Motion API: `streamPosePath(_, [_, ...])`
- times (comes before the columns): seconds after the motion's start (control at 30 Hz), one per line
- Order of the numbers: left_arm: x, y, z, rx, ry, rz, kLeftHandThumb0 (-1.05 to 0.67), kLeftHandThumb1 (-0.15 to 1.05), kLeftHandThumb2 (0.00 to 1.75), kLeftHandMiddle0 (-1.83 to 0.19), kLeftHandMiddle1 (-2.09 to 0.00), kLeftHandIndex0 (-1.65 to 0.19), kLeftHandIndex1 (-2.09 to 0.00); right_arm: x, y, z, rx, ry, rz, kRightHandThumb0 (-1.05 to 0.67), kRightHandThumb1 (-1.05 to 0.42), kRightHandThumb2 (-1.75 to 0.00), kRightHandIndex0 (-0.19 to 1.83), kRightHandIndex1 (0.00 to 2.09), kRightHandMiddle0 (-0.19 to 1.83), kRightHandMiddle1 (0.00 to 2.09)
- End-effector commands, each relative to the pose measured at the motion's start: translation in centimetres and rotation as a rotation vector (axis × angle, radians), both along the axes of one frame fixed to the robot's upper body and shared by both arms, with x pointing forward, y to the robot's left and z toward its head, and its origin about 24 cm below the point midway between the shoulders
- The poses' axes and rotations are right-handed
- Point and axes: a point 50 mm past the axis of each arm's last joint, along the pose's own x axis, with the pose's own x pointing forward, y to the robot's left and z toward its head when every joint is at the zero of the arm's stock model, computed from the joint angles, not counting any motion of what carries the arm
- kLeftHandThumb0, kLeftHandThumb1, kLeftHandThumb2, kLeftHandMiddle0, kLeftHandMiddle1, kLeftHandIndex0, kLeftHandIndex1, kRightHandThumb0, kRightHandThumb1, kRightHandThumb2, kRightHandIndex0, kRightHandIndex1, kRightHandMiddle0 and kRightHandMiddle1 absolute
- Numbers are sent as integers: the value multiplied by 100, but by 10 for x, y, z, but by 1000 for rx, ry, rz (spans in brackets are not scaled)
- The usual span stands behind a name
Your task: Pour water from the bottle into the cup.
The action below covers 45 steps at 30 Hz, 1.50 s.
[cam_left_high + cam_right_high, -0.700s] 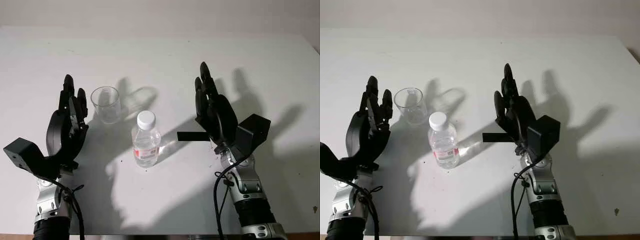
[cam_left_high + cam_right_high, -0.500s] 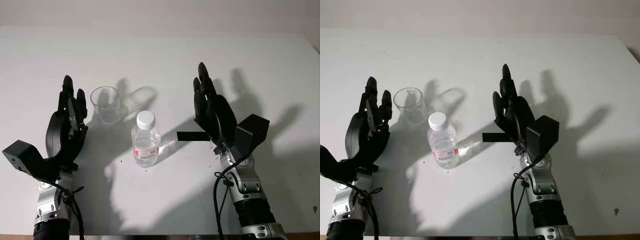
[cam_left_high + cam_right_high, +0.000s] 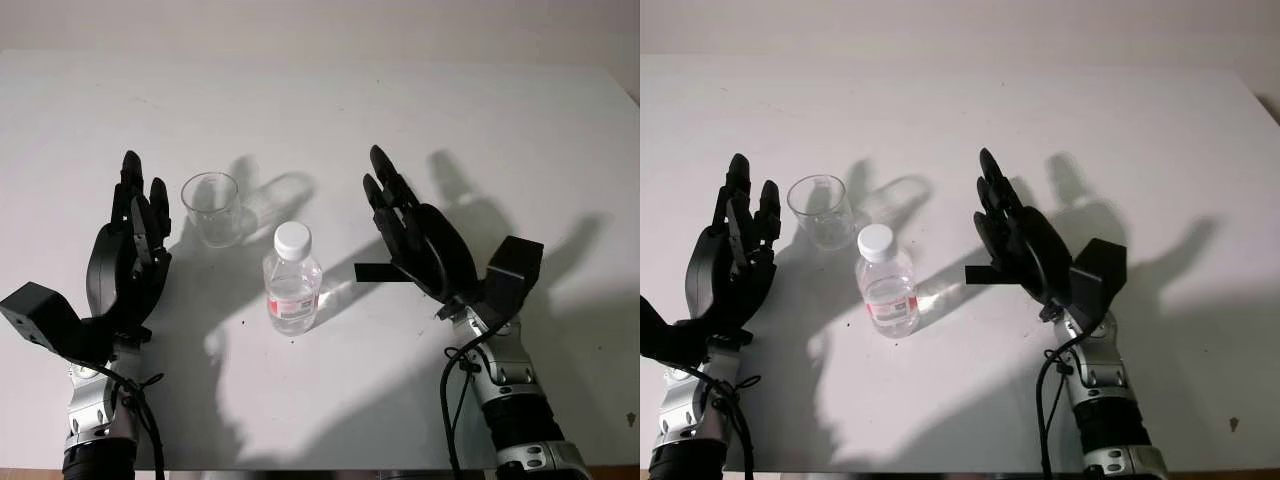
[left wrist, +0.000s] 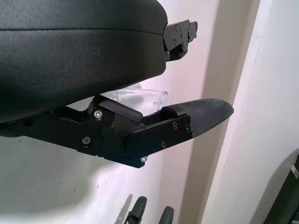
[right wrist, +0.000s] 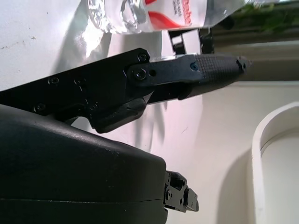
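**Both hands open beside an upright bottle and cup**

The right hand [image 3: 415, 235] is raised over the white table [image 3: 420, 110], open and holding nothing, well to the right of the water bottle [image 3: 292, 280] and not touching it. Its palm faces the bottle, and its thumb [image 3: 380, 272] points forward alongside the fingers. The left hand [image 3: 128, 258] is also open and empty, just left of the clear plastic cup [image 3: 212, 208], apart from it.

The bottle stands upright with its white cap [image 3: 292, 237] on, near the table's middle; the cup stands upright just behind and to its left. In the right wrist view the bottle's red-and-white label [image 5: 170, 10] is cut off at the edge. In the left wrist view the cup [image 4: 140, 96] is mostly hidden behind the hand's shell, only its rim showing.
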Motion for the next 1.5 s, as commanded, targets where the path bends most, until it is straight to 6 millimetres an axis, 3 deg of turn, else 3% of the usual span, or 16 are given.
streamPosePath(0.0, [2, 0, 2, 3, -9, 3, -74, 105, 71, 19, 0, 19, 0, -2, 0, 8, -12, -37, 62, -97, -98, -6, -19, 0, -19, 0])
streamPosePath(0.3, [4, -1, 5, 11, -18, -7, -75, 105, 71, 19, 0, 19, 0, -14, 9, 10, -138, -64, 312, -90, -92, -5, -19, 0, -19, 0])
streamPosePath(0.47, [4, -2, 5, 4, -18, -5, -75, 105, 70, 19, 0, 19, 0, -19, 16, 7, -184, -86, 330, -91, -92, -5, -19, 0, -19, 0])
streamPosePath(0.63, [5, -1, 6, 2, -24, -5, -75, 105, 68, 19, 0, 19, 0, -22, 33, 2, -210, -103, 354, -78, -88, -4, -19, 0, -19, 0])
streamPosePath(1.0, [6, -1, 6, 5, -22, 3, -75, 105, 68, 19, 0, 19, 0, -19, 64, -5, -220, -97, 424, -86, -85, -4, -12, 6, -13, 4])
streamPosePath(1.3, [7, -2, 7, 1, -22, 15, -75, 105, 66, 19, 0, 19, 0, -18, 77, -6, -222, -141, 465, -91, -89, -6, -7, 8, -7, 8])
streamPosePath(1.43, [7, -2, 6, 10, -23, 16, -75, 105, 67, 19, 0, 19, 0, -17, 80, -6, -193, -126, 464, -88, -88, -6, 10, 19, 10, 20])
streamPosePath(1.47, [7, -3, 6, 11, -23, 16, -75, 105, 67, 19, 0, 19, 0, -17, 80, -6, -188, -125, 460, -86, -89, -5, 8, 52, 10, 49])
